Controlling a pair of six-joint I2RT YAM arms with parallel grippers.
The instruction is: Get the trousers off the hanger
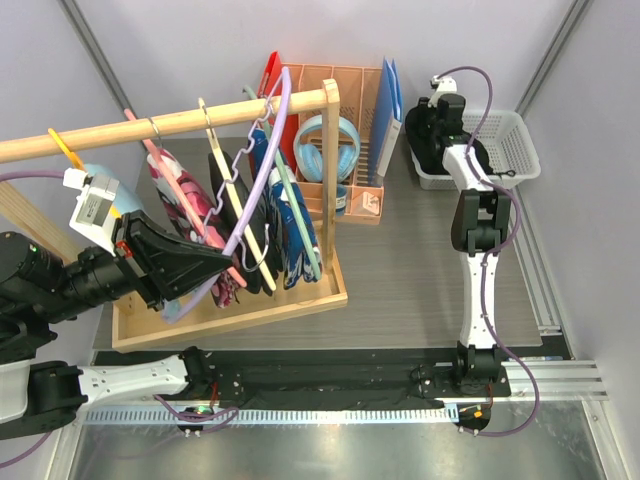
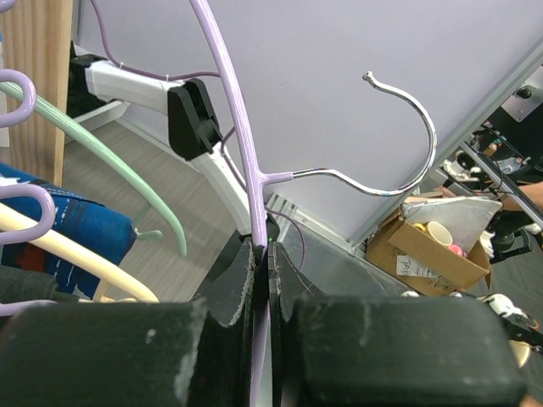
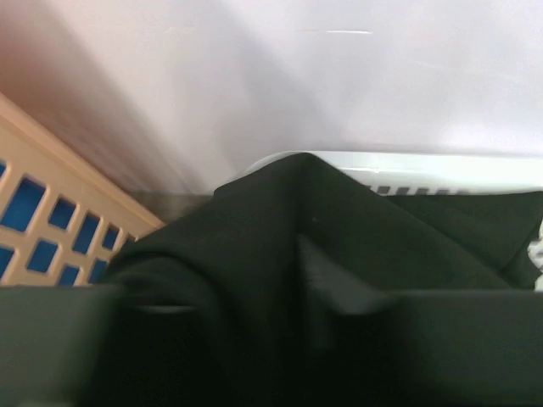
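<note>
My left gripper point(image 1: 222, 262) point(image 2: 261, 246) is shut on the thin lilac hanger point(image 1: 262, 165) point(image 2: 244, 144), which carries no cloth. The hanger's metal hook point(image 2: 407, 170) shows free against the wall. The dark blue printed trousers point(image 1: 290, 215) point(image 2: 81, 237) hang on the wooden rack among other hangers. My right gripper point(image 1: 441, 118) point(image 3: 280, 280) is at the back right over the white basket point(image 1: 512, 140) point(image 3: 475, 170). It is opening over the black trousers point(image 1: 428, 135) point(image 3: 280, 229), which fill most of the right wrist view and hide the left finger.
A wooden rod point(image 1: 150, 125) spans the rack above its tray base point(image 1: 240, 312). A pink floral garment point(image 1: 185, 195), cream and green hangers and a light-blue cloth point(image 1: 110, 190) hang there. A peach organiser point(image 1: 345, 100) holds blue headphones point(image 1: 325, 150) and folders.
</note>
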